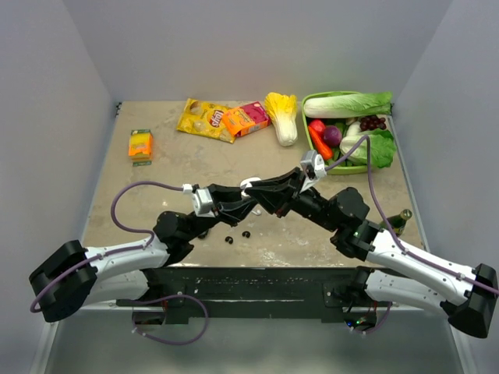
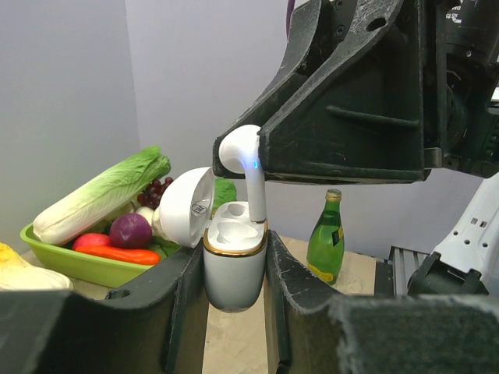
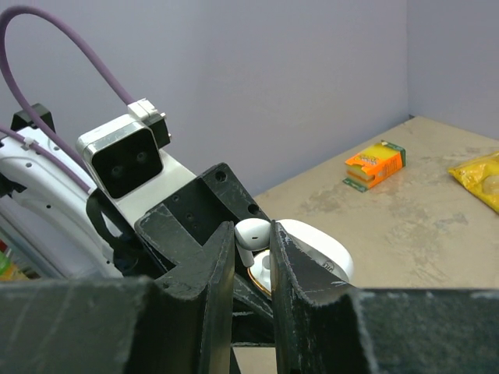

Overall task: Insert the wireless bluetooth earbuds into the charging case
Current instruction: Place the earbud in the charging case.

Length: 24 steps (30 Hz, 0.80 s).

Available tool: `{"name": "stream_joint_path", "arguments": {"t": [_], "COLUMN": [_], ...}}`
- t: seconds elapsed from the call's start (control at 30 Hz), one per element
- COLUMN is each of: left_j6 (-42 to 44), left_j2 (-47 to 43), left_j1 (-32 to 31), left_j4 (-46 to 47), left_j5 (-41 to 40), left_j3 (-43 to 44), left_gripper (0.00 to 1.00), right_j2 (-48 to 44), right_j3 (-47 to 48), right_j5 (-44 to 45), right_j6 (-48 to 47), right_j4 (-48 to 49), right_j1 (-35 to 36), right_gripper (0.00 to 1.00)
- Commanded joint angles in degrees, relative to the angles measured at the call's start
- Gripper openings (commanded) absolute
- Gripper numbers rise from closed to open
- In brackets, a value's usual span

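Top camera looks down; wrist cameras closely share the charging case point(image 2: 234, 273).

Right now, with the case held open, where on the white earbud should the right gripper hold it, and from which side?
Grip the white earbud by its rounded head, from the side away from the lid, as the right gripper does. The stem hangs down and must stay bare to enter the charging case, which the left gripper holds upright, lid open.
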Motion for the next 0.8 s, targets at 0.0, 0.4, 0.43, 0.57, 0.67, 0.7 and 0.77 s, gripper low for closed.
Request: {"name": "stream_joint_path", "arguments": {"t": [0.0, 0.4, 0.43, 0.57, 0.67, 0.7, 0.77], "left_j6": [-0.9, -0.8, -0.7, -0.5, -0.4, -0.3, -0.3], "left_j2": [0.6, 0.6, 0.7, 0.5, 0.6, 0.5, 0.5], "left_j1": [0.2, 0.2, 0.2, 0.2, 0.2, 0.2, 0.2], "left_j4": [20.2, 20.6, 20.5, 20.6, 20.5, 20.5, 20.6], "left_j5": [-0.7, -1.0, -1.1, -1.7, -1.8, -2.0, -2.0], "left_j3": [2.9, 2.9, 2.9, 3.1, 3.3, 3.3, 3.5], "left_gripper": [0.0, 0.0, 0.0, 0.0, 0.0, 0.0, 0.0], "right_j2": [0.0, 1.4, 1.4, 1.5, 1.6, 1.6, 1.7], "right_j3": [-0.4, -0.6, -0.6, -0.6, -0.5, -0.4, -0.5], "right_j5": [3.2, 5.8, 6.0, 6.3, 6.7, 6.8, 7.0], "right_j6": [0.1, -1.2, -1.4, -1.8, -2.2, -2.4, -2.6], "right_j4": [5.3, 4.8, 4.6, 3.9, 3.3, 2.8, 2.7], "right_j1": [0.5, 0.8, 0.9, 0.9, 1.0, 1.0, 1.1], "right_gripper": [0.0, 0.0, 0.0, 0.0, 0.0, 0.0, 0.0]}}
